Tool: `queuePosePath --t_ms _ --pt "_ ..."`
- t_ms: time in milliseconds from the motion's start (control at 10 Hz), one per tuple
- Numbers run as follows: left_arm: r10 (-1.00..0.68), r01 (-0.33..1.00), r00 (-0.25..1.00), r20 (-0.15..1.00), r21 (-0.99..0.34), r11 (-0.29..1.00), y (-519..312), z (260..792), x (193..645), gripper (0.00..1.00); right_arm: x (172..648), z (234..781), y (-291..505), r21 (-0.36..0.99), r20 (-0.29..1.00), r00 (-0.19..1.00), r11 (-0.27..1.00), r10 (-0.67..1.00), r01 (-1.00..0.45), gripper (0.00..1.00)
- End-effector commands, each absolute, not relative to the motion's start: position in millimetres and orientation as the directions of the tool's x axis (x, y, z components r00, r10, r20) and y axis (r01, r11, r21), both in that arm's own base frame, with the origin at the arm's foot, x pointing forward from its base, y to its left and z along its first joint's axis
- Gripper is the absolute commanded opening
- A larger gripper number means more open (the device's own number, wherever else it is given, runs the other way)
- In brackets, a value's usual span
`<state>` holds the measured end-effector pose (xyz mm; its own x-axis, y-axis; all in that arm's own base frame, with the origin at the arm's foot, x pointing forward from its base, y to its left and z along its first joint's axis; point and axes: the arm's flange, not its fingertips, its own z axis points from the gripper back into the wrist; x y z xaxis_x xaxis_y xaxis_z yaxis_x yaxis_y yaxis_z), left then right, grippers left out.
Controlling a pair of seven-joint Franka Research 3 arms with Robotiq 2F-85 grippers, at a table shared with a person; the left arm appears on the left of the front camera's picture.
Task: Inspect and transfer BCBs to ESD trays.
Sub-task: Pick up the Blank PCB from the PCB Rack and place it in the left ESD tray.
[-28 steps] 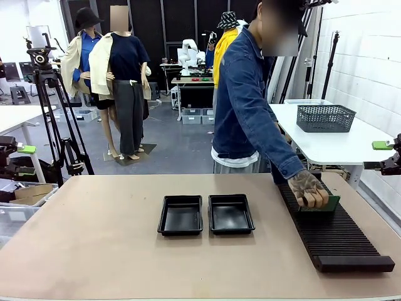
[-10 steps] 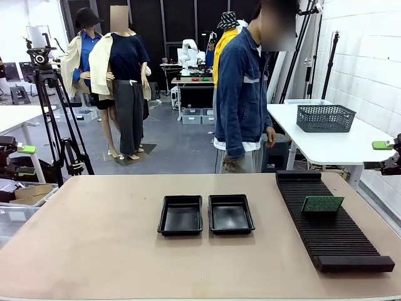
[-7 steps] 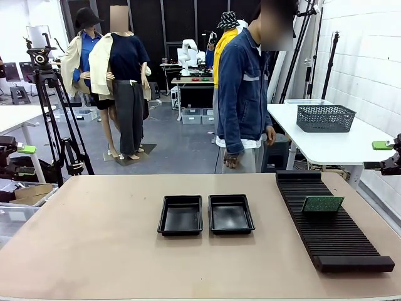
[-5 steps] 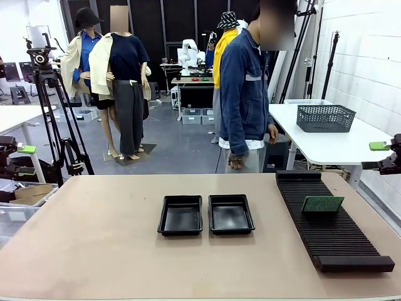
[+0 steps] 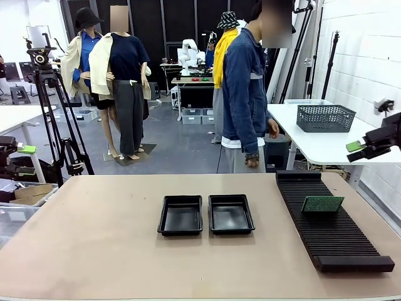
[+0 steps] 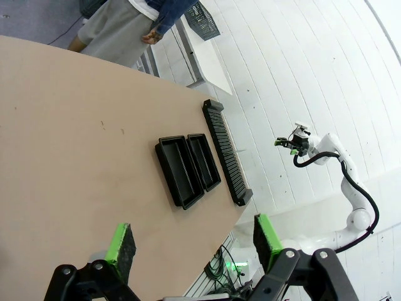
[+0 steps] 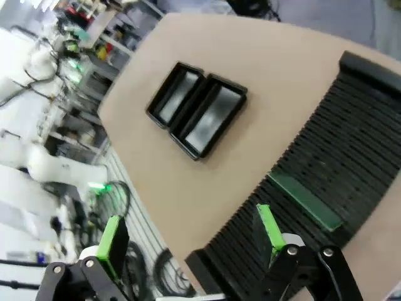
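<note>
left gripper (image 6: pixel 194 238), right gripper (image 7: pixel 191 235): fingers apart, empty. pickup step; next i'd lower the right onto the thin green circuit board (image 5: pixel 322 204) in the black ribbed rack (image 5: pixel 338 244).

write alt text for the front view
One green BCB stands on edge in the long black slotted rack at the right of the table; two empty black ESD trays sit side by side at its middle. A person stands at the far side, and the right gripper hovers open above the right edge.
</note>
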<state>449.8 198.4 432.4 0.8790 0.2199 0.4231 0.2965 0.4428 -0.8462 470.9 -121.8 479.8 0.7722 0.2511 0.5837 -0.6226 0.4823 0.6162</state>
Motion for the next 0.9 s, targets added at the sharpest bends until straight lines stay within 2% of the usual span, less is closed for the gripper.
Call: queuePosePath --t_ms 0,400,800 --pt "0.219 0.296 0.878 0.425 -0.843 0.449 200 433 449 1.0 488 488 -109 0.517 0.566 0.717 0.502 0.407 -0.693 1.0" --pt "0.219 0.296 0.878 0.425 -0.843 0.449 200 433 449 1.0 519 509 -72 0.335 0.439 0.557 0.447 0.705 -0.829 1.0" --pt "0.219 0.296 0.878 0.425 -0.843 0.449 200 433 449 1.0 532 507 -43 0.205 0.314 0.306 0.251 0.899 -0.946 1.0"
